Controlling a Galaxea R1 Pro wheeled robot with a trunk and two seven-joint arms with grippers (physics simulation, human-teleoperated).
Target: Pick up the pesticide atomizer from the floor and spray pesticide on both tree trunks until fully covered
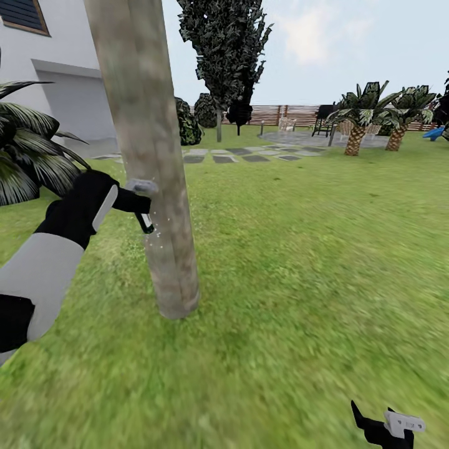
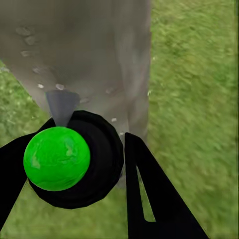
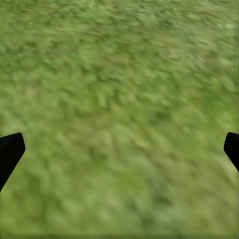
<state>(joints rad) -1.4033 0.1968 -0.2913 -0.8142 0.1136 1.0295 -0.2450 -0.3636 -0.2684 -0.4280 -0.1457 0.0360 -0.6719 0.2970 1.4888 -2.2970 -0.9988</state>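
Left gripper (image 2: 74, 179) pinched on the pesticide atomizer with its black round body and bright green ball cap (image 2: 57, 158), black fingers (image 2: 149, 194) hugging it on both sides. Grey nozzle aimed straight at the thick, pale grey-beige, mottled tree trunk (image 1: 149, 156), just ahead of the pincer and very near, perhaps touching; contact not clear. Trunk's long axis close to upright, leaning slightly, rising out of frame above and meeting the blurry green grass lawn (image 1: 299, 262) below. Sprayer held at roughly mid-height of the visible trunk. A few whitish specks of pesticide (image 1: 156, 234) hanging by the bark near the nozzle, and pale droplets dotted on the bark in the left wrist view.

Right gripper (image 1: 386, 427) low and well apart from the trunk, over bare grass, tips spread wide, holding nothing. Left arm clearly the nearer and the working one.

Likely step: coating this trunk; probably more bark above and below left to cover. Second tall tree with dark jagged foliage (image 1: 224, 50) well beyond, near the grey stepping stones (image 1: 249, 156) and the brown slatted wooden fence (image 1: 293, 115). Open lawn all round; white house (image 1: 56, 75) and striped broad-leaved bush (image 1: 25, 149) to the left.
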